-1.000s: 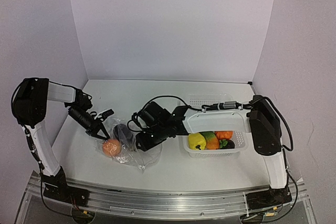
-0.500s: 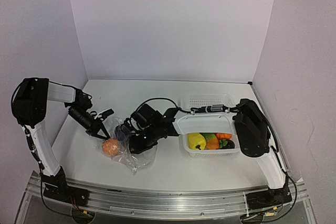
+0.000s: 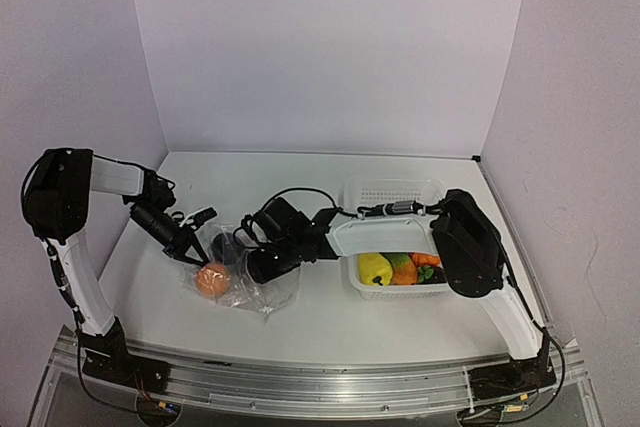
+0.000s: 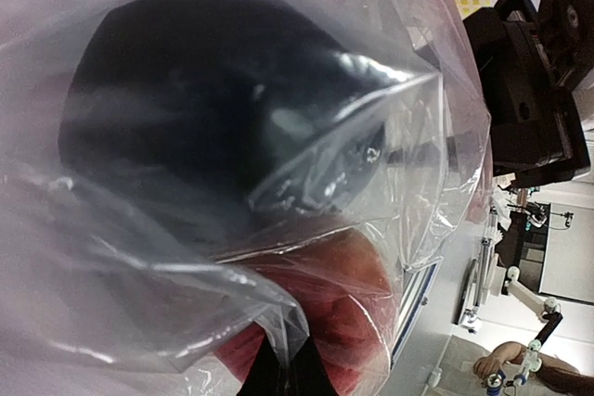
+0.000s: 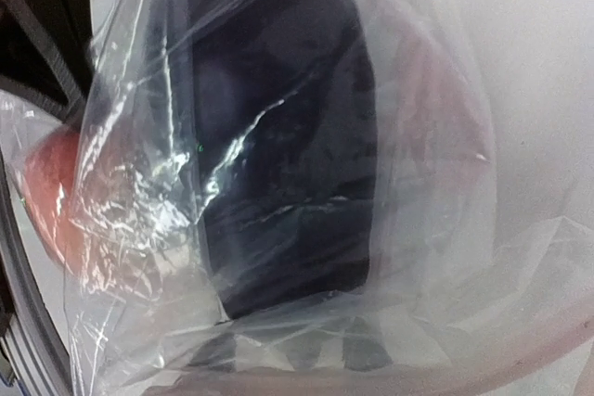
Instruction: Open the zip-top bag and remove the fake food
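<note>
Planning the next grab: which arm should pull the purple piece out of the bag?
Right, likely: the right fingers are at the purple piece, while the left fingers pinch the bag.

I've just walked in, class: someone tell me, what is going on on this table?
A robot is working on a zip-top bag. Its left end effector is shut on the bag's edge. The right end effector is inside the bag, at a dark purple piece; whether it grips anything cannot be seen. An orange piece also lies in the bag. Other fake food sits in the white basket.
</note>
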